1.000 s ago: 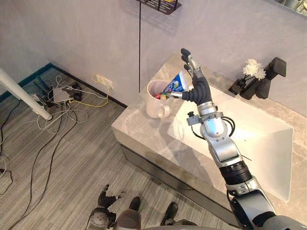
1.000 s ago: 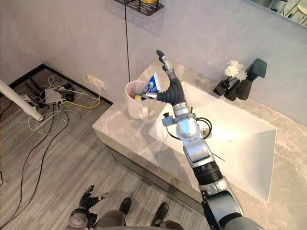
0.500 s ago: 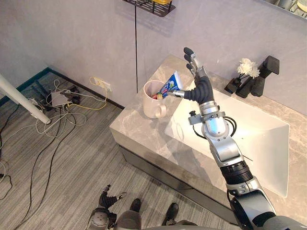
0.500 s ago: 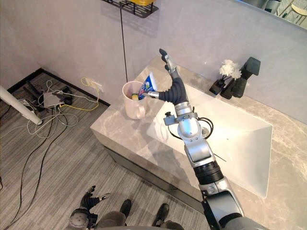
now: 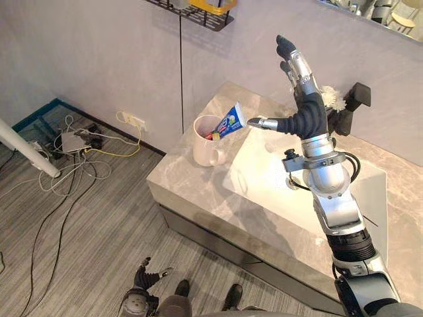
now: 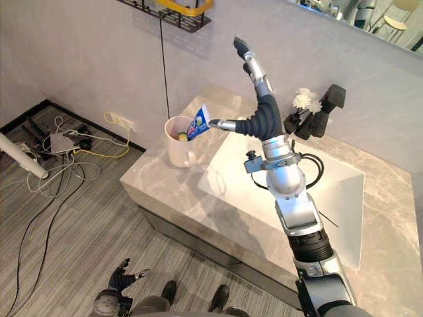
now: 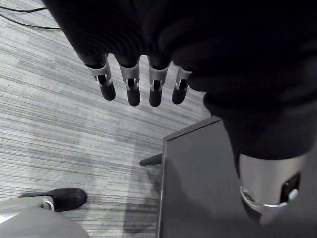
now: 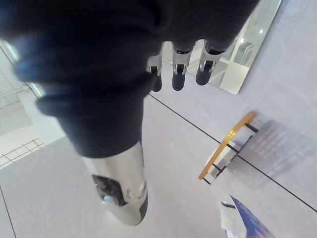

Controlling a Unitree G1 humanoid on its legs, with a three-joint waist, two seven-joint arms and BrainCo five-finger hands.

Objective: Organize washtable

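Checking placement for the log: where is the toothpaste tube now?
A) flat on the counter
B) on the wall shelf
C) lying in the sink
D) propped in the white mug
D: the toothpaste tube leans out of the white mug, and the open right hand is raised beside it.

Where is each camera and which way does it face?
Left eye view: head, down onto grey marble counter; right hand raised, left hand low.
Right eye view: same scene, shifted.
Left wrist view: along left hand, toward grey striped floor.
Right wrist view: along right hand, toward black wire shelf.
Shared: blue toothpaste tube, eye and right wrist views.
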